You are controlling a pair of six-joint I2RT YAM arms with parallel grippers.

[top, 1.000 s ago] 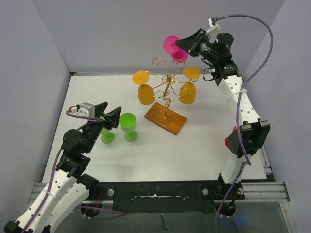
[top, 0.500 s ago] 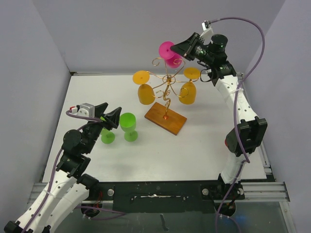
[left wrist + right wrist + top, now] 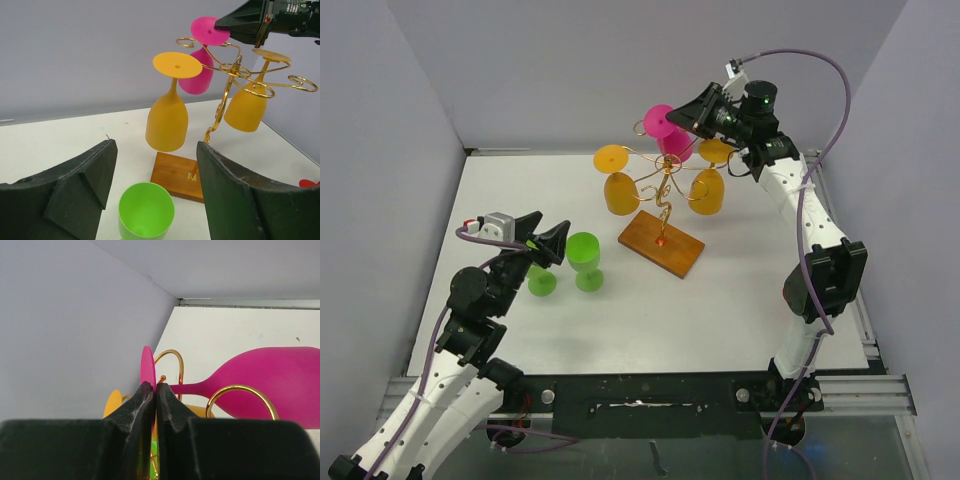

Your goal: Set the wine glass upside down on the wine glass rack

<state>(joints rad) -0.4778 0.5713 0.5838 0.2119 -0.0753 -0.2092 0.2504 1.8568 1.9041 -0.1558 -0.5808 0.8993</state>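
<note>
I have my right gripper [image 3: 153, 388] clenched on the foot of the pink wine glass [image 3: 674, 145], held upside down at the back arms of the wine glass rack [image 3: 661, 243] near the table's far edge, while my left gripper [image 3: 542, 240] sits released beside a green glass [image 3: 585, 258] toward the left edge.

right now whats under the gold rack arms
A left orange glass and a right orange glass hang bowl-down. Behind, a pink glass, foot pinched by the right end effector; whether its stem sits in the rack is hidden.
</note>
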